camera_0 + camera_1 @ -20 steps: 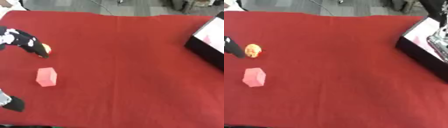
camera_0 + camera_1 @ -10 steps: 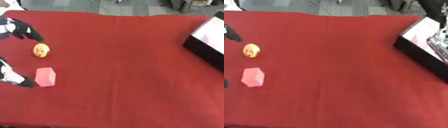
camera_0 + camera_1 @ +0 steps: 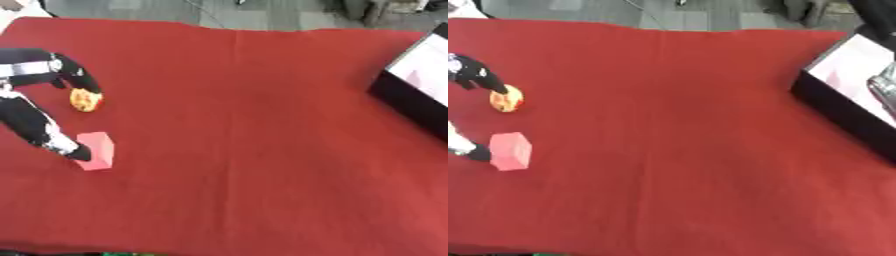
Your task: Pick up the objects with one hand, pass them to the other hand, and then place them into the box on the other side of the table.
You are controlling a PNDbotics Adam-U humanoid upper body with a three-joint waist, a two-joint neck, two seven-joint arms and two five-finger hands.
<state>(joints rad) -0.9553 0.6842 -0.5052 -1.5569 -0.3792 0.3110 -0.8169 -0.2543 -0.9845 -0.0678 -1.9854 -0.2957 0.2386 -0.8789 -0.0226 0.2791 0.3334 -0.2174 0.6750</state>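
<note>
We see the left robot hand at the left edge, spread wide: one dark finger hovers well above the small orange ball, while the thumb's tip is in the air above the pink block. Its fingers are extended and close round neither thing. Both objects lie on the red-covered counter, the ball farther away, the block nearer to us. Well apart, at the right edge, stands the black box with its pale inside; a silvery part at the right edge may be the right robot hand, we cannot tell
</note>
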